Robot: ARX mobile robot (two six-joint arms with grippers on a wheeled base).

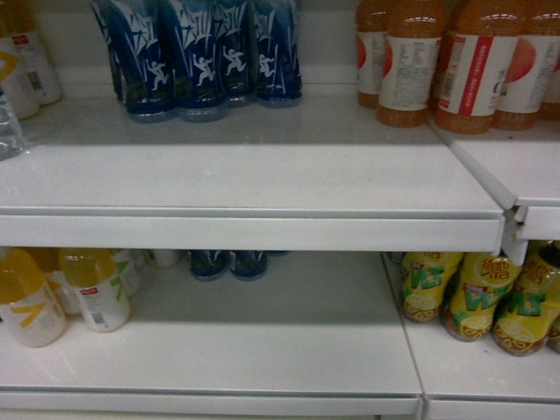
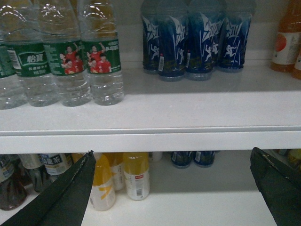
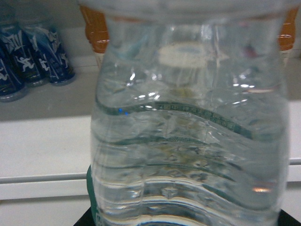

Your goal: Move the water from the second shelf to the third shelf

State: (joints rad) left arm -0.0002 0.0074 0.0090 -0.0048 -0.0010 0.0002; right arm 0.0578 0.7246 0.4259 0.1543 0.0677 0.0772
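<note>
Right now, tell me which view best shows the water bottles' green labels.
Left wrist view: the water bottles stand with labels readable. Head view catches only one's edge; right wrist view fills with one clear bottle, label barely showing.

left tool [image 2: 171,188]: two matte black wedge-shaped fingers [image 2: 66,195], tapered tips | right tool: dark edge only

Upper shelf [image 1: 262,188]: sports-drink bottles [image 1: 206,57] are grouped at the back centre; juice bottles [image 1: 455,66] are set to their right at the back; water bottles [image 2: 61,52] are ranged to their left, nearer the front edge. Lower shelf [image 1: 262,350]: pale drink bottles [image 1: 83,293] are stood at the left; two further sports-drink bottles [image 1: 229,264] are placed at the back centre; lemon-tea bottles [image 1: 481,297] are massed at the right. One water bottle [image 3: 188,136] is held close before the right wrist camera, in front of the upper shelf.
</note>
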